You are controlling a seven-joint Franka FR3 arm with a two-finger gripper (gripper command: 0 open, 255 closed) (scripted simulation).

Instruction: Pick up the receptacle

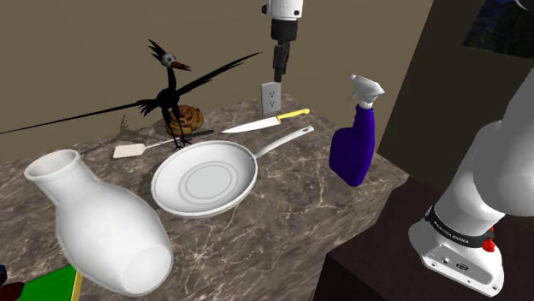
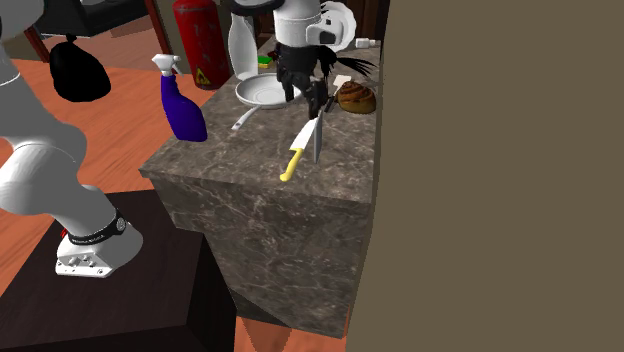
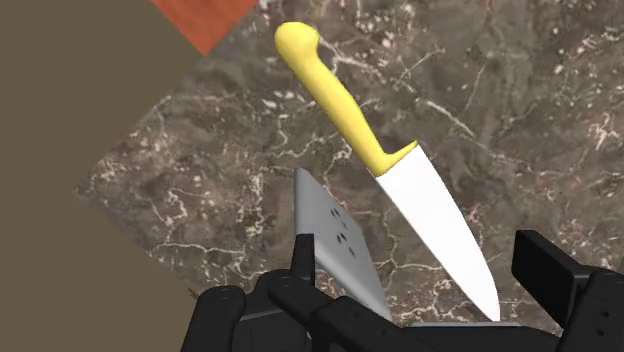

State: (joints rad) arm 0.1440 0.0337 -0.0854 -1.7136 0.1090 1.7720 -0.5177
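The gripper [image 1: 277, 75] is hovering open just above the upright grey receptacle [image 1: 270, 97] beside the yellow-handled knife [image 1: 265, 122], and is probably best lowering straight, fingers straddling its thin faces.

In the shoulder view the top edge cuts off the arm [image 1: 282, 10], the left edge the bird's [image 1: 174, 103] wing tip, the lower left corner a green thing [image 1: 51, 286]. In the second exterior view, upper middle, the arm hides most of the bird and part of the pan [image 2: 258, 92].
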